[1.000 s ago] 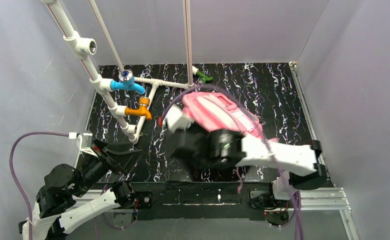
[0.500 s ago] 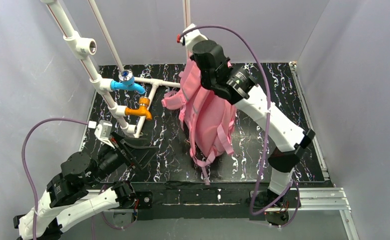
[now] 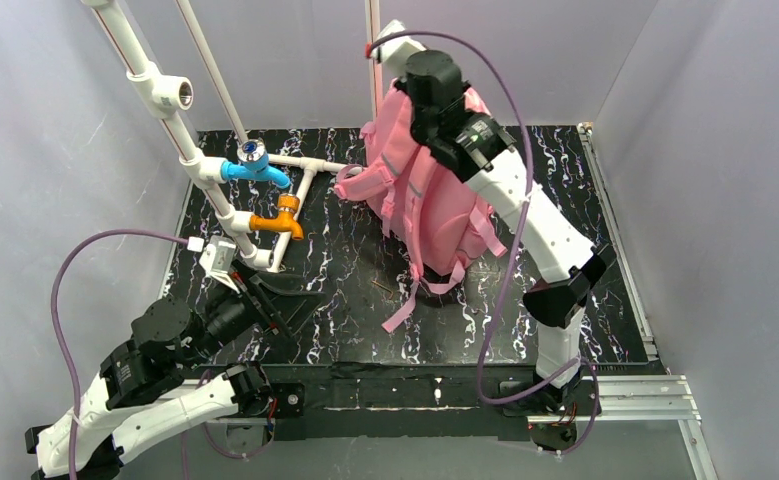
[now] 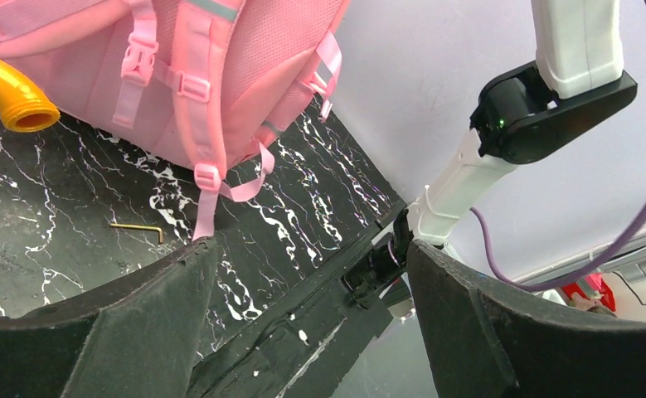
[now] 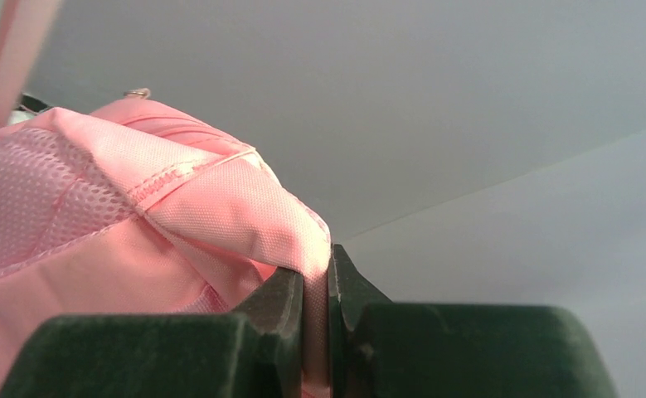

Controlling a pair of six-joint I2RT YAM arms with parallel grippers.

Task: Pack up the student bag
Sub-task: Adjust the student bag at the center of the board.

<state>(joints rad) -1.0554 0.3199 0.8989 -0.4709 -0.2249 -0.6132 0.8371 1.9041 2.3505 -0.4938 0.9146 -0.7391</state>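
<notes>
One second ago the student bag (image 3: pixel 420 200) lay flat; now the right gripper (image 5: pixel 315 278), clenched on its top, hangs it upright at 12 o'clock; left gripper (image 4: pixel 307 257) sits released, free to pack.

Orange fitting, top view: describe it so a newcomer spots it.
Start at the white pipe frame at the table's left. Low on it, left of the student bag, sits the orange fitting. Its lookalike, the blue fitting beyond it, differs in colour.
</notes>
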